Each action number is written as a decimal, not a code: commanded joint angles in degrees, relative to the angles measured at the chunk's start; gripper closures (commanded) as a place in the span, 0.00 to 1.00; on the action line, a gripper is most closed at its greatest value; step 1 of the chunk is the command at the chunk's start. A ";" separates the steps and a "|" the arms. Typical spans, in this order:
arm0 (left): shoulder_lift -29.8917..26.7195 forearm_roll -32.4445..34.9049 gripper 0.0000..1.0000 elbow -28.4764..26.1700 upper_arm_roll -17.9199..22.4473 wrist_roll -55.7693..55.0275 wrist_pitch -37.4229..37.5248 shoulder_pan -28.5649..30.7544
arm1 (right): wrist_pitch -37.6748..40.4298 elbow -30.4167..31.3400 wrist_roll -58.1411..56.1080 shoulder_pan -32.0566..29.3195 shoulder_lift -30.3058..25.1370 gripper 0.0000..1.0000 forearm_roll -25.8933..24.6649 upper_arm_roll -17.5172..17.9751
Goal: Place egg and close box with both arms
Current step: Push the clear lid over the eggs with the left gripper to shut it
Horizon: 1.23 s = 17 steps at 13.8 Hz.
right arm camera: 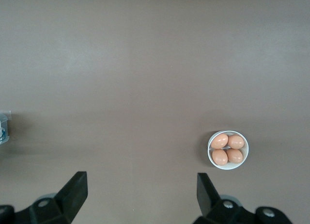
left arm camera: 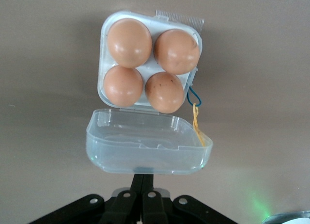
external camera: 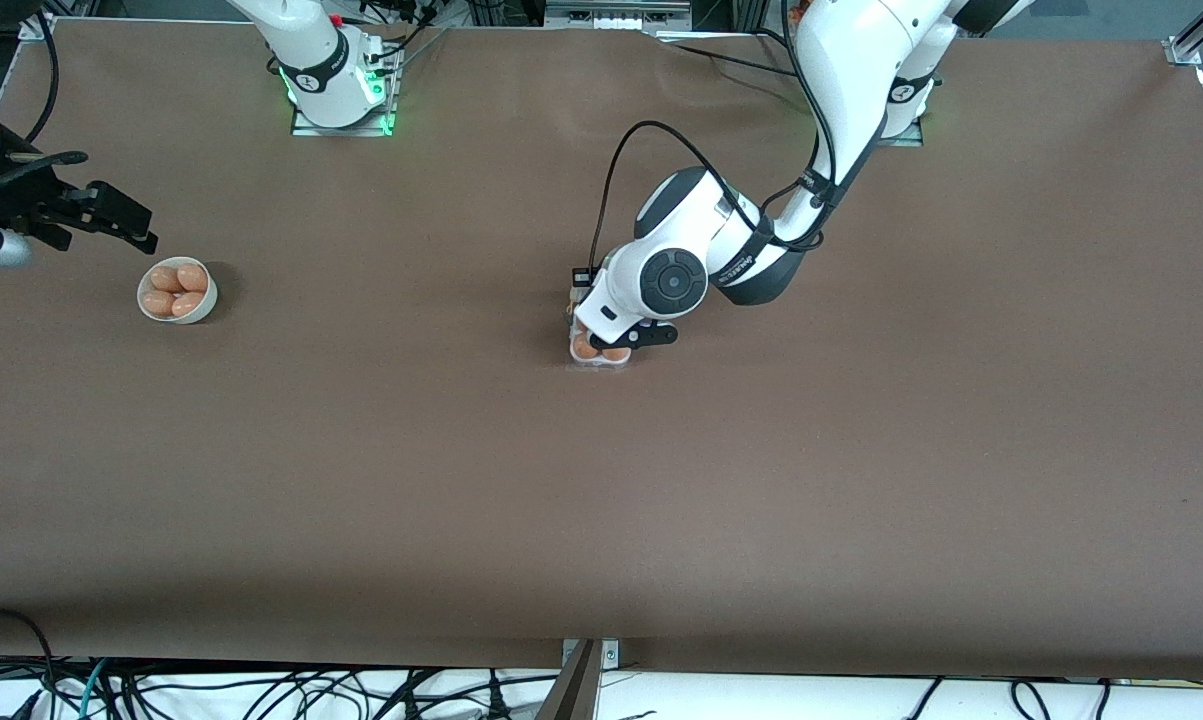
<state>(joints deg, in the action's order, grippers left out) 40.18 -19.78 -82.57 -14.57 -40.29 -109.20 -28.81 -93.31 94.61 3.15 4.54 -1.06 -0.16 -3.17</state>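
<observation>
The box (external camera: 599,354) sits mid-table under my left arm. Its white tray (left arm camera: 102,83) holds several tan-orange eggs (left arm camera: 129,42), one in every cell; I cannot tell the task's egg from the others. The clear lid (left arm camera: 145,149) is hinged up, partly raised over the table beside the tray. My left gripper (left arm camera: 145,179) is shut, its joined fingertips touching the lid's free edge. In the front view the left gripper (external camera: 616,342) hangs over the box. My right gripper (external camera: 141,232) hovers open at the right arm's end of the table, nothing between its fingers (right arm camera: 77,185).
A round white bowl (external camera: 209,300) with several more eggs stands next to the right gripper and shows in the right wrist view as the bowl (right arm camera: 246,153). A yellow and blue cord (left arm camera: 194,120) hangs off the tray's side. Bare brown table surrounds both.
</observation>
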 commanded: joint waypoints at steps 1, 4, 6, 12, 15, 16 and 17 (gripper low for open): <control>-0.02 1.50 0.95 0.92 0.68 0.21 0.13 -0.11 | 0.41 -0.66 0.02 -0.15 0.18 0.00 0.86 0.18; -0.02 1.41 0.95 0.92 1.38 0.30 -1.97 -0.11 | 0.41 -0.66 0.02 -0.15 0.18 0.00 0.86 0.18; 0.59 1.41 0.94 1.01 1.38 0.30 -2.51 -0.11 | 0.41 -0.66 0.02 -0.15 0.18 0.00 0.86 0.18; 0.51 1.50 0.88 1.09 1.38 -0.05 -3.21 -0.02 | 0.41 -0.66 0.02 -0.15 0.18 0.00 0.86 0.18; -0.19 1.58 0.60 1.27 3.57 -0.14 -2.86 0.07 | 0.41 -0.66 0.02 -0.15 0.18 0.00 0.86 0.18; -0.72 1.59 0.47 1.44 4.27 -0.05 -2.86 0.15 | 0.41 -0.66 0.02 -0.15 0.18 0.00 0.86 0.18; -0.81 1.67 0.30 2.23 5.24 -0.05 -2.78 0.15 | 0.32 -0.66 0.02 -0.15 0.18 0.00 0.86 0.18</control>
<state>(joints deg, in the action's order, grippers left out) 40.24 -19.77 -81.74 -10.72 -40.24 -112.53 -28.65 -93.31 94.61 3.15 4.54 -1.05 -0.16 -3.15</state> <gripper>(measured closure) 0.573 0.000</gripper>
